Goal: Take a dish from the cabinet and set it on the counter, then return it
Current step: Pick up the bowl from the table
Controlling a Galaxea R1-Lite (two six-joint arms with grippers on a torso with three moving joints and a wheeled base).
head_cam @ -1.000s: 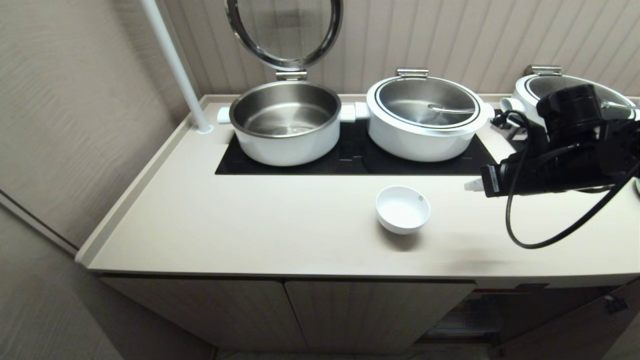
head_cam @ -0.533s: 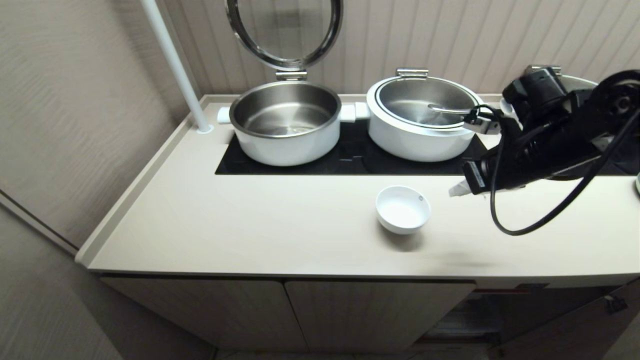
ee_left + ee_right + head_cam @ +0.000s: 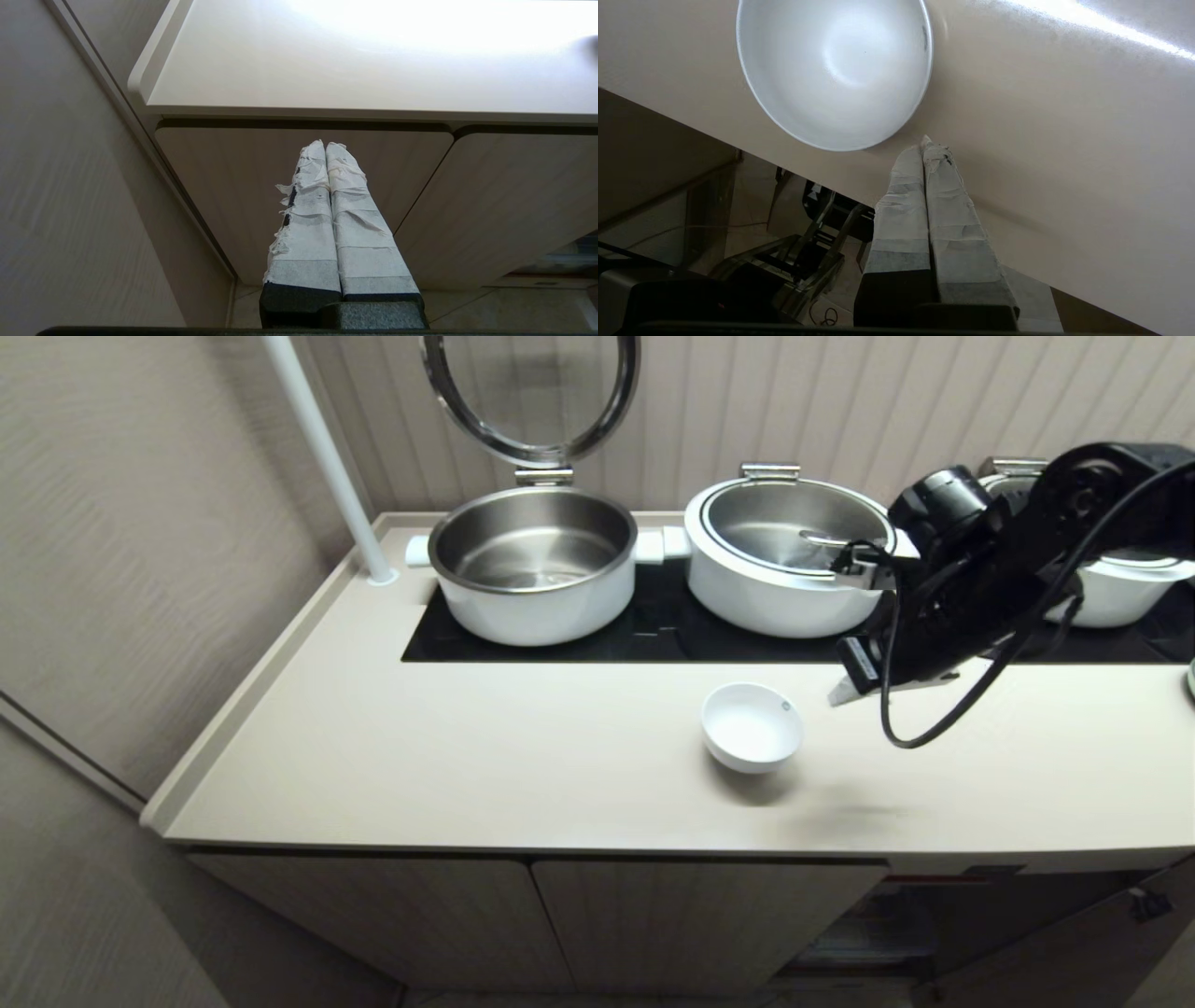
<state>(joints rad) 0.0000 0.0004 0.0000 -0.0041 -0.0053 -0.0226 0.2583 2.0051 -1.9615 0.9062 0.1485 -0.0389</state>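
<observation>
The white dish sits on the worktop, the right gripper just right of it, jaws closed and empty; the left gripper, jaws closed, faces the cabinet.

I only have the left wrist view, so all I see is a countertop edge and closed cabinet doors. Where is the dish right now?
Observer: The dish stands upright on the counter, in front of the black cooktop.
Operator: Is anything holding it?
Observer: No. The right gripper hangs just beside it, fingers shut and empty, tips clear of the rim in the right wrist view.
Operator: What is behind the dish?
Observer: Big white pots; the left pot has its lid raised.
Operator: Any cabinet door open?
Observer: Yes, toward the right, under the counter, an opening with shelves shows.
</observation>
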